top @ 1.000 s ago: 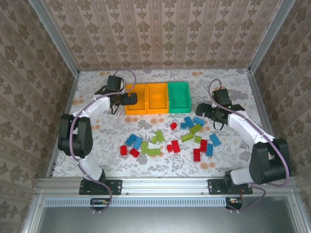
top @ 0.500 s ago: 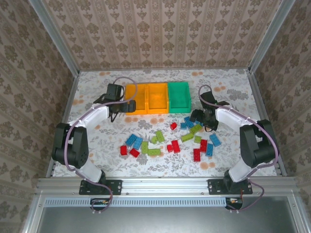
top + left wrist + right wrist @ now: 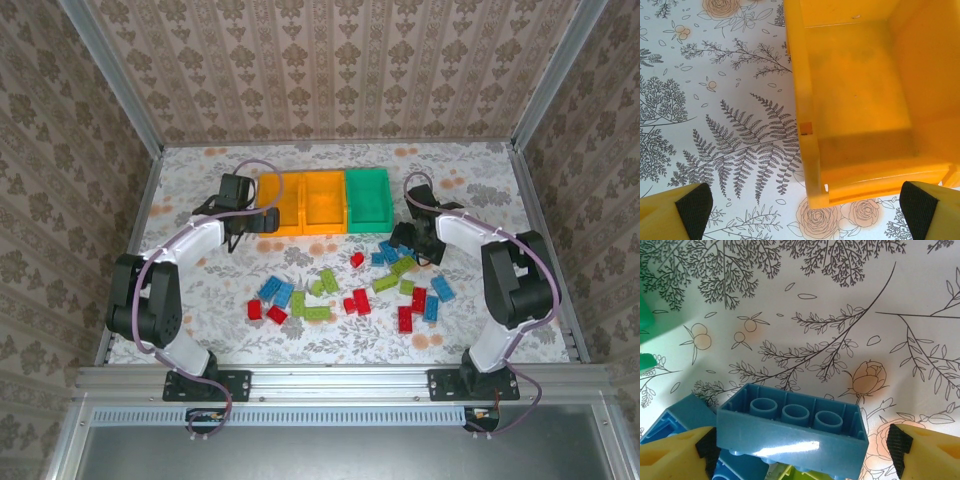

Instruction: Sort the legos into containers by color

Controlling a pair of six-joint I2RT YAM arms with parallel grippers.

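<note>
The containers stand in a row at the back: a left orange bin (image 3: 279, 203), a middle orange bin (image 3: 324, 201) and a green bin (image 3: 368, 197). Red, blue and lime legos (image 3: 357, 301) lie scattered in front of them. My left gripper (image 3: 258, 221) is open at the left bin's front-left corner (image 3: 812, 165), which lies between its pads; that bin is bare inside. My right gripper (image 3: 405, 240) is low over the bricks in front of the green bin. It is open around an upside-down blue brick (image 3: 790, 427): the left pad (image 3: 707, 450) is at the brick's end, the right pad (image 3: 897, 450) stands apart.
Under and beside the blue brick lie another blue brick (image 3: 677, 420) and a lime one (image 3: 805, 474). The green bin's edge (image 3: 647, 315) is just to the left. Metal rails and patterned walls close in the flowered table (image 3: 200, 290).
My right arm has swung left and down onto the blue bricks in front of the green bin, its jaws narrowing slightly. The left gripper shifted a little toward the left bin's front corner, then held still.
</note>
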